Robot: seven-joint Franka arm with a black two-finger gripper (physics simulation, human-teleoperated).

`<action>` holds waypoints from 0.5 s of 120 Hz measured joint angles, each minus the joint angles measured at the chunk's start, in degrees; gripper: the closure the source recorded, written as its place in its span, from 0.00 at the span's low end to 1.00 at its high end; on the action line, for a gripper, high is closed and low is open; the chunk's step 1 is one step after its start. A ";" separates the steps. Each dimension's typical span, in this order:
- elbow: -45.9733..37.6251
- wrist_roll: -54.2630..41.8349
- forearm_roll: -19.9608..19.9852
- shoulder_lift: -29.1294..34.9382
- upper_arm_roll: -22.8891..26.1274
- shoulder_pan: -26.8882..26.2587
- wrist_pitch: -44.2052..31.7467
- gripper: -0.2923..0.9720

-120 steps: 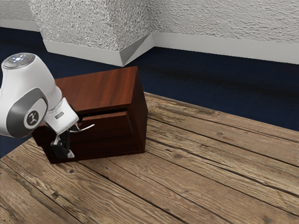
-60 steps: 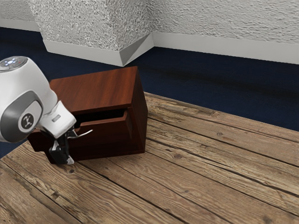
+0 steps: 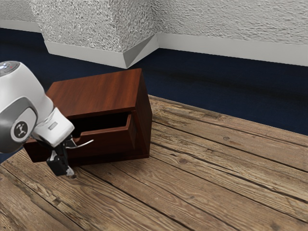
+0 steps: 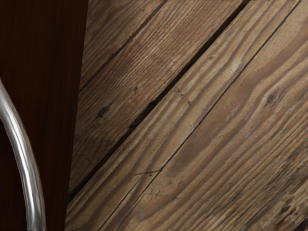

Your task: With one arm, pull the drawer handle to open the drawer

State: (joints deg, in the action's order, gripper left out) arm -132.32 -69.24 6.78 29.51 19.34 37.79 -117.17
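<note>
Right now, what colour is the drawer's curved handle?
Shiny silver; the curved metal handle shows best in the wrist view.

White rounded arm [image 3: 21, 113] with grey joint caps and black pincer [image 3: 64, 168].

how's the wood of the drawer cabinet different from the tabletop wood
The cabinet is dark reddish-brown, smooth and glossy; the table is paler grey-brown and looks weathered. The cabinet's faces are unbroken panels, while the table is made of separate planks with dark gaps and knots. Both show wood grain.
</note>
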 joint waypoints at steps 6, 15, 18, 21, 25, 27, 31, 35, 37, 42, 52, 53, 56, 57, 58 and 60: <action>-0.26 0.06 0.27 0.52 0.00 0.01 0.24 0.25; -0.68 0.13 0.72 1.27 0.00 0.04 0.63 0.25; -0.83 0.15 0.85 1.50 0.00 0.04 0.74 0.24; -0.97 0.18 1.00 1.69 0.00 0.04 0.85 0.24; -1.08 0.20 1.25 1.92 0.00 0.04 1.05 0.24; -1.17 0.22 1.36 2.05 0.00 0.05 1.14 0.24; -1.36 0.24 1.57 2.28 0.00 0.04 1.31 0.23; -1.51 0.27 1.74 2.50 0.00 0.01 1.45 0.23; -1.57 0.28 1.82 2.61 0.00 0.01 1.52 0.23; -1.69 0.31 2.00 2.86 0.00 0.00 1.74 0.23; -2.08 0.35 2.55 3.44 0.00 -0.01 2.13 0.23; -2.12 0.35 2.59 3.48 0.00 -0.01 2.17 0.23; -2.20 0.36 2.75 3.61 0.00 -0.01 2.28 0.23; -2.23 0.36 2.81 3.66 0.00 -0.01 2.32 0.24; -2.24 0.37 2.86 3.71 0.00 -0.01 2.35 0.24; -2.27 0.38 2.97 3.81 0.00 0.00 2.42 0.24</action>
State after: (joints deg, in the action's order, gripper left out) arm -134.59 -68.87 9.75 33.32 19.34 37.79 -114.74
